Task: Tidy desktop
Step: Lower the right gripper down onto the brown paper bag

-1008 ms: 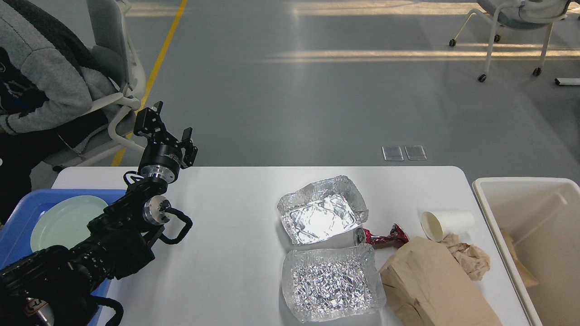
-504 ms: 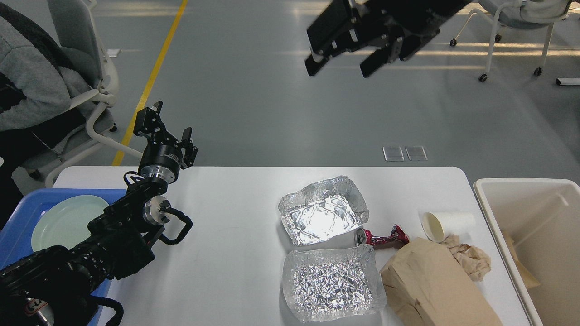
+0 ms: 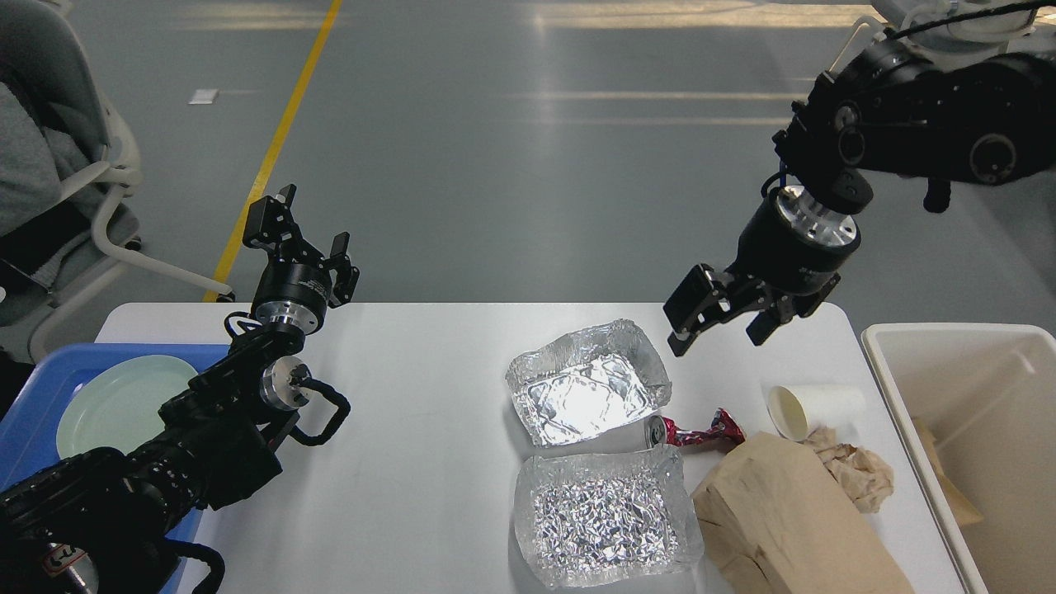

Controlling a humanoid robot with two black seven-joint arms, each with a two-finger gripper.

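The white desktop [image 3: 429,388] carries litter on its right half. Two foil trays lie there, one [image 3: 587,381] behind the other [image 3: 604,516]. A crushed red can [image 3: 695,432] lies between them and a brown paper bag [image 3: 784,520]. A white paper cup [image 3: 813,408] lies on its side beside crumpled brown paper [image 3: 854,472]. My right gripper [image 3: 716,330] hangs open above the back right of the desktop, between the far foil tray and the cup, holding nothing. My left gripper [image 3: 311,223] points level toward the back, open and empty, over the back left edge.
A blue tray [image 3: 37,388] with a pale green plate [image 3: 120,403] sits at the left end under my left arm. An off-white bin [image 3: 965,412] stands past the right end. A chair with a seated person is at the far left.
My right arm has swung down from the top of the view to well above the desktop's back right. The person's chair has rolled further left. My left arm has not moved.
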